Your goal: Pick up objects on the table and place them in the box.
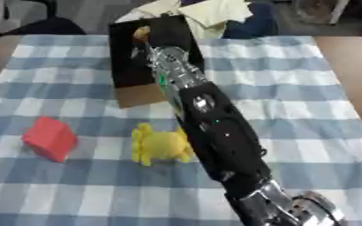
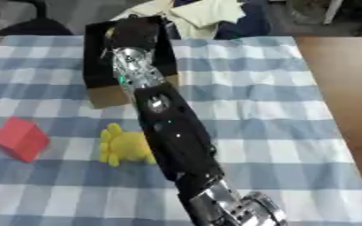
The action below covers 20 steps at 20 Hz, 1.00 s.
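A dark box [image 1: 128, 66] with a brown cardboard flap [image 1: 141, 95] stands at the far middle of the checked tablecloth. My right arm [image 1: 219, 132] reaches up from the lower right, and my right hand [image 2: 135, 30] hangs over the box opening, black against the black inside. A small yellow-orange thing [image 1: 141, 32] shows at the hand's left edge; whether the hand holds it is unclear. A red block [image 1: 51, 137] lies on the cloth at the left. A yellow toy [image 1: 161, 145] lies just left of my forearm. The left hand does not show.
Bare wooden table [image 1: 358, 66] shows past the cloth's right side. Pale yellow fabric [image 1: 207, 13] and a dark chair [image 1: 45, 24] sit beyond the far edge. Open cloth lies right of the arm.
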Each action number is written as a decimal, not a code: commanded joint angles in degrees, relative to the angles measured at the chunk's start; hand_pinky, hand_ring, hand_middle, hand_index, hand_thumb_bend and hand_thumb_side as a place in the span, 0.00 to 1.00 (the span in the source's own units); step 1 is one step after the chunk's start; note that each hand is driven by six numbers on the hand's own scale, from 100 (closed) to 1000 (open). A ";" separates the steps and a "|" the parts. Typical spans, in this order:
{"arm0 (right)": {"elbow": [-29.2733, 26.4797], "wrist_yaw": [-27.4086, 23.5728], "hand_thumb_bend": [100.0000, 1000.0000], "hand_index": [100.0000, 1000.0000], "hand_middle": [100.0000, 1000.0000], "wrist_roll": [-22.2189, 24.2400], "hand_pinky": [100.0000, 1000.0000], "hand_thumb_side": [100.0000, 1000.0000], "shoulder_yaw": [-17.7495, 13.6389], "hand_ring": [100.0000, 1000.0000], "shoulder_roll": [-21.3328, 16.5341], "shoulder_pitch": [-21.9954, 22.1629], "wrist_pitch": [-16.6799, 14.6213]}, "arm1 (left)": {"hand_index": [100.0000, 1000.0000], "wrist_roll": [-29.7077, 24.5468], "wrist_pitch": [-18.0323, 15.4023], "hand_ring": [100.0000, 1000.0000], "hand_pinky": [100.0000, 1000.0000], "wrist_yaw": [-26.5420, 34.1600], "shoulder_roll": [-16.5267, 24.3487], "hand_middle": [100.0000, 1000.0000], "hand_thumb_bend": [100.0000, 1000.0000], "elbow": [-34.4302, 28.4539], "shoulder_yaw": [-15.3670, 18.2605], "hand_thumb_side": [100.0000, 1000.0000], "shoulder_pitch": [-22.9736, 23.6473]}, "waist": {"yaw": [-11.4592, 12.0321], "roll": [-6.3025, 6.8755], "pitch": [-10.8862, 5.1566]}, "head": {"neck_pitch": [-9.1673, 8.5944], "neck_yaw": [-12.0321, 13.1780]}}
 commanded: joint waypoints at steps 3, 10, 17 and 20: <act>-0.50 5.33 0.52 0.88 0.88 3.62 0.89 0.78 -0.25 0.92 0.39 -2.15 -0.02 | 0.77 -0.38 -0.06 0.75 0.58 0.31 0.51 0.64 0.01 -0.90 -0.11 0.83 -0.70 | 0.40 0.13 -1.08 | -1.03 -0.48; -2.92 6.98 0.38 0.89 0.84 4.42 0.88 0.76 -0.92 0.90 0.44 -2.73 -0.61 | 0.77 -0.41 0.01 0.75 0.58 0.44 0.41 0.64 0.01 -0.90 -0.05 0.83 -0.72 | 0.45 -0.02 -1.16 | -0.93 -0.42; -8.98 -6.82 0.23 0.91 0.80 2.44 0.88 0.78 2.31 0.89 -6.65 -5.85 -4.35 | 0.77 -0.34 0.15 0.75 0.58 0.34 0.48 0.64 0.01 -0.90 0.05 0.83 -0.44 | 0.09 -0.22 -1.42 | -0.31 0.36; -12.56 -14.46 0.18 0.91 0.80 2.34 0.88 0.79 4.40 0.89 -10.50 -6.96 -6.26 | 0.77 -0.26 0.16 0.75 0.58 0.27 0.65 0.64 0.01 -0.90 0.12 0.83 -0.40 | -0.19 -0.38 -1.58 | -0.05 0.79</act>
